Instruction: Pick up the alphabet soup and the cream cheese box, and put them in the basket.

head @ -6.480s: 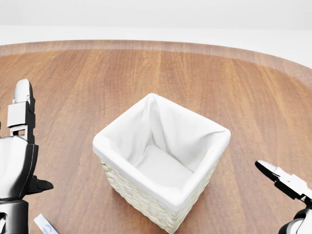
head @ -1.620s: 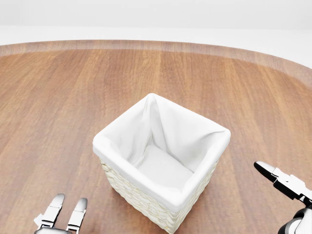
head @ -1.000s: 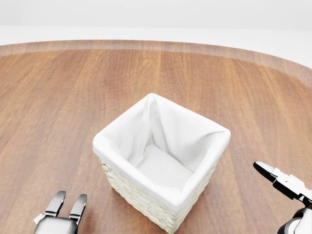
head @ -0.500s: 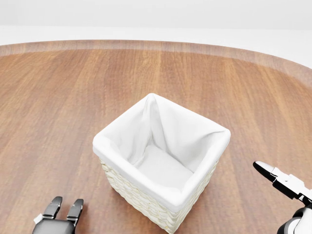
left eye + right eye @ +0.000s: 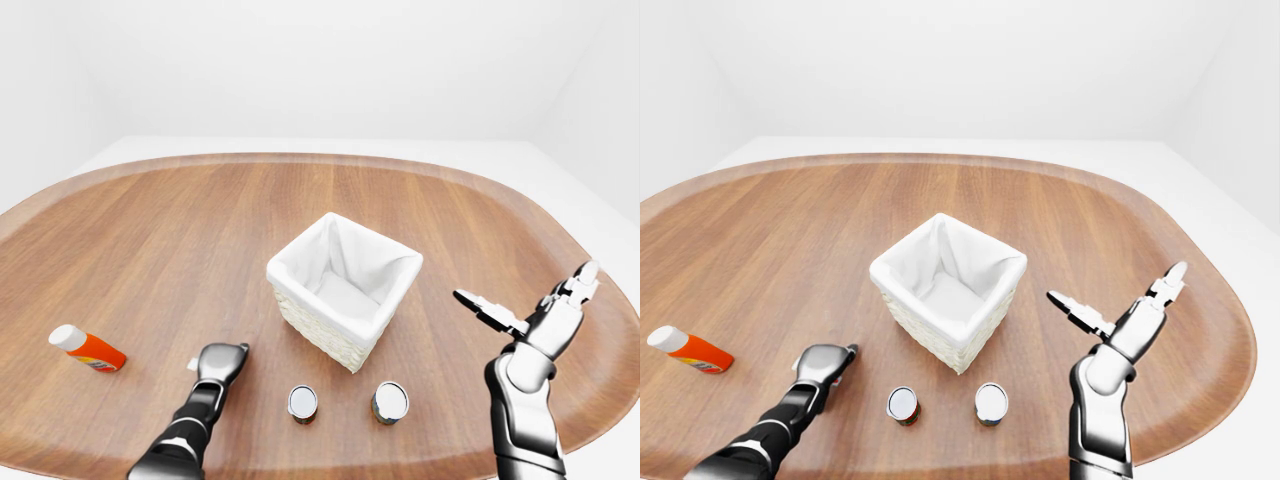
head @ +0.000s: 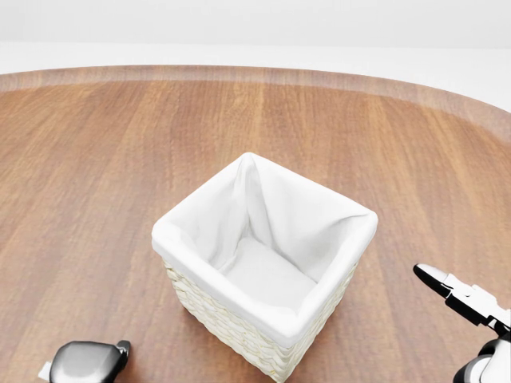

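Curled now, the left hand (image 5: 221,360) covers the cream cheese box (image 5: 192,364) near the tabletop's (image 5: 150,230) bottom edge; right hand (image 5: 535,315) splayed, empty.

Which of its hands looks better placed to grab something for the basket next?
Probably the left. The left hand is down on the table over a small white item, while the right hand is raised, fingers spread, beside the basket.
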Robot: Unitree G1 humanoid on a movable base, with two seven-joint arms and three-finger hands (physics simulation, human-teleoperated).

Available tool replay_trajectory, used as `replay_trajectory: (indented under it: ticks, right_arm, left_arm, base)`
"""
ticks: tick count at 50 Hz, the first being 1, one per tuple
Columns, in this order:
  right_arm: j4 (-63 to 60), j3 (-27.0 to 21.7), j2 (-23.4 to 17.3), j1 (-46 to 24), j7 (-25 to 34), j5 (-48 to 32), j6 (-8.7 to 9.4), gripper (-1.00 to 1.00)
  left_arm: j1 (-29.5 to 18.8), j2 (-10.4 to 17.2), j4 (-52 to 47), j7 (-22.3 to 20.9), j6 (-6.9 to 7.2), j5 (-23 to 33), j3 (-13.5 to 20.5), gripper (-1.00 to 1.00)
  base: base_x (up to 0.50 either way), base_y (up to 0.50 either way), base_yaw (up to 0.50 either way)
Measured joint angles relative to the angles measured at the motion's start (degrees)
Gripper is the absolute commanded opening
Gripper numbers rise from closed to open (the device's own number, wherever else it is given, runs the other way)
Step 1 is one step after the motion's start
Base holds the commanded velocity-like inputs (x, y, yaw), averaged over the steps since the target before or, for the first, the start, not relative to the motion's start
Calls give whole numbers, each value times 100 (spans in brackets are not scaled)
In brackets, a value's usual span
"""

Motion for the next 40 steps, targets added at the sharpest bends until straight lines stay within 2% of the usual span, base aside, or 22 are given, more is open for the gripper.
replay_trajectory:
  ticks: [24,32,37,40]
  right_arm:
    - [92,26,-13,-16,0,-62,-36,100]
    - [151,18,-28,-46,0,-51,-26,100]
    - [179,36,-34,-49,0,-79,-41,100]
    - [199,38,-38,-57,0,-84,-45,100]
  left_arm:
    - [122,161,-241,0,-189,-346,-58,-100]
    - [242,208,-436,0,-189,-481,-36,-100]
    - [400,256,-693,0,-189,-548,9,-100]
    - [683,339,-1167,-1,-189,-542,98,-100]
  base:
    - [0,0,0]
    - [0,0,0]
    - [0,0,0]
    - [0,0,0]
